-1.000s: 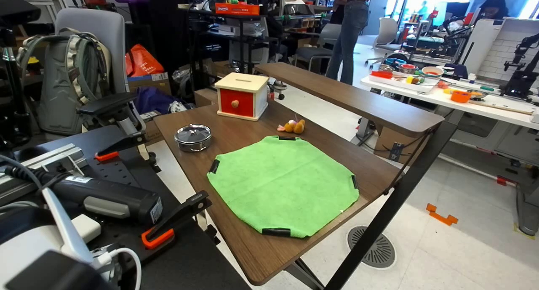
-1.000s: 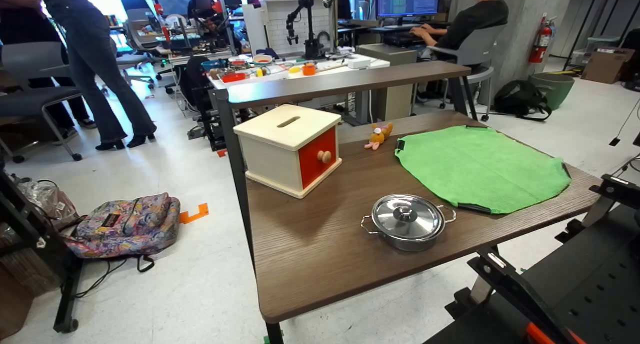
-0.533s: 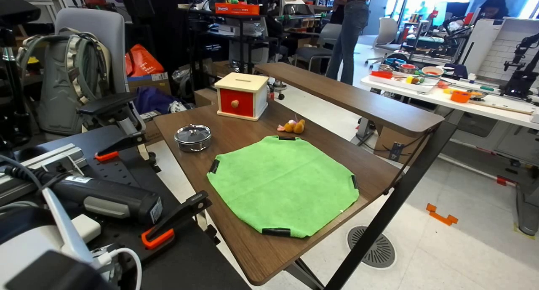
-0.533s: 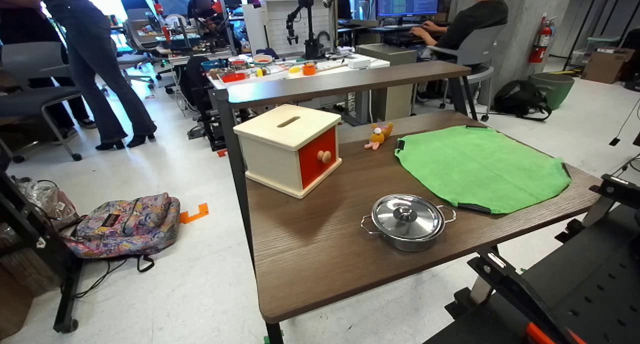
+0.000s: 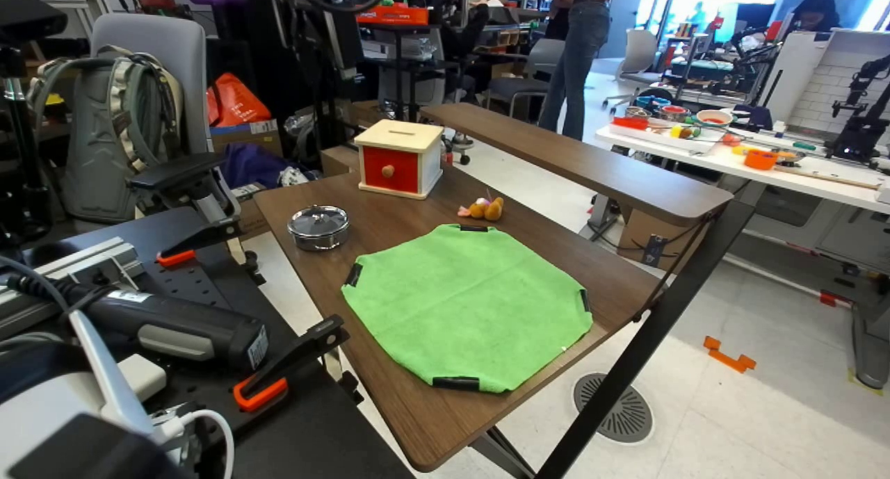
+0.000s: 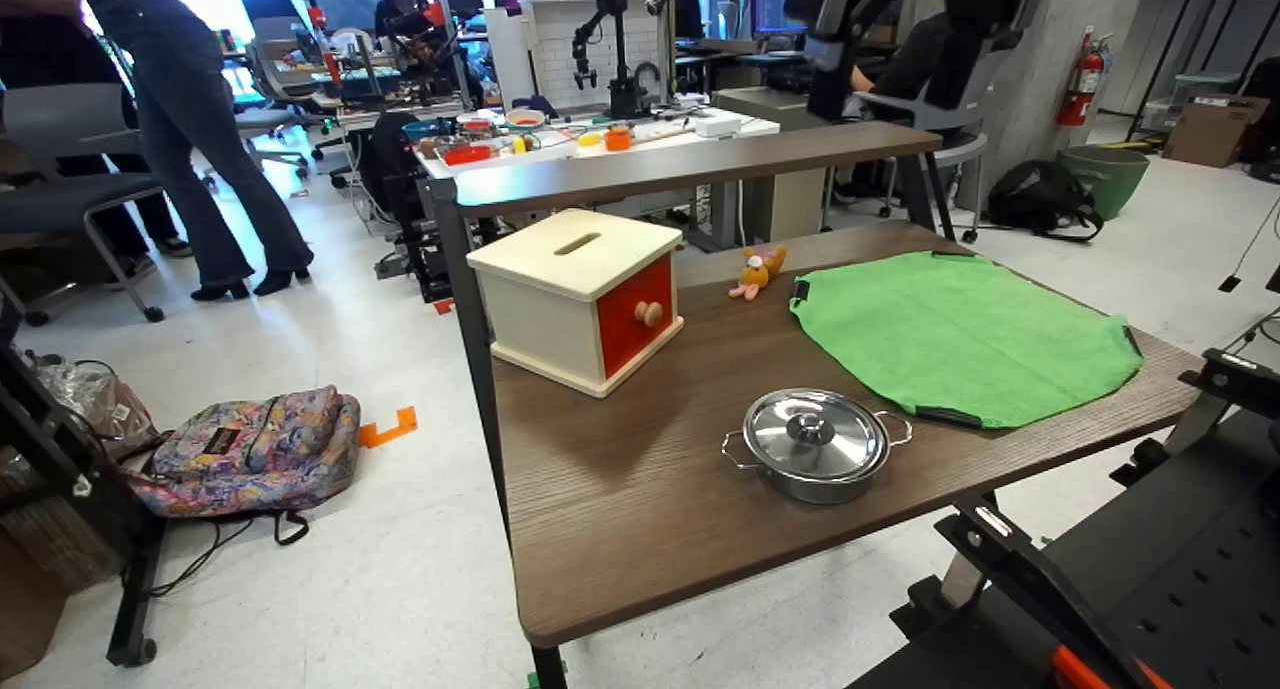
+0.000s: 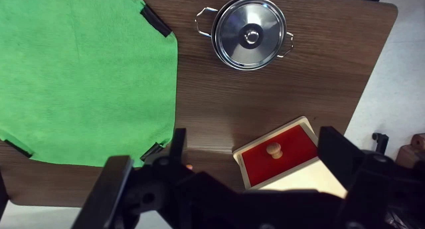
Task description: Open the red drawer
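The red drawer is shut in its pale wooden box at the table's far end. Its red front and round wooden knob show in an exterior view. In the wrist view I look down on the red front, the knob and part of the box's top. My gripper is open and empty, fingers wide apart, well above the table. The knob appears between the fingers but untouched. The gripper also hangs at the top edge of an exterior view, dark and partly cut off.
A lidded steel pot stands on the wooden table in front of the box. A green cloth is taped down beside it. A small orange plush toy lies near the box. A raised shelf board runs along one side.
My arm and gripper have come into view at the top of both exterior views, moving right from the upper left in one of them. The drawer, pot, toy and cloth have not moved.
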Robot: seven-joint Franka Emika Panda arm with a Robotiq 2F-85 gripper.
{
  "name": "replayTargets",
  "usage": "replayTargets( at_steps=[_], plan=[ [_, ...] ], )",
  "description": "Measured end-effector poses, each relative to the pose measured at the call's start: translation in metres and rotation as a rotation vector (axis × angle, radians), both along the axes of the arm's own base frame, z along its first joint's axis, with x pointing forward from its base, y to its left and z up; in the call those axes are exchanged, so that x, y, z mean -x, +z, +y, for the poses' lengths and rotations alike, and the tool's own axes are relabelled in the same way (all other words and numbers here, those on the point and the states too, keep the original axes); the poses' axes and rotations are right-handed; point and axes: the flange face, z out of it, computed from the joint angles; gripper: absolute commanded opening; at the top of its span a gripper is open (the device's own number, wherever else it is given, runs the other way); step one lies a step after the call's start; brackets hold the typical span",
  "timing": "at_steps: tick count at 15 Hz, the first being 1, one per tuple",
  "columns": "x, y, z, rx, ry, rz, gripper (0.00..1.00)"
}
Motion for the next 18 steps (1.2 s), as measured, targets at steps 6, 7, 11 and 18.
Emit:
replayTargets(
  at_steps=[6,7,11,18],
  plan=[
    [-0.054,-0.061,0.029,-0.025,0.122,0.083,1.0],
    [-0.059,-0.069,0.036,-0.026,0.147,0.096,1.0],
    [-0.068,-0.086,0.055,-0.021,0.2,0.13,1.0],
    [-0.071,-0.084,0.054,-0.018,0.201,0.129,1.0]
  ],
)
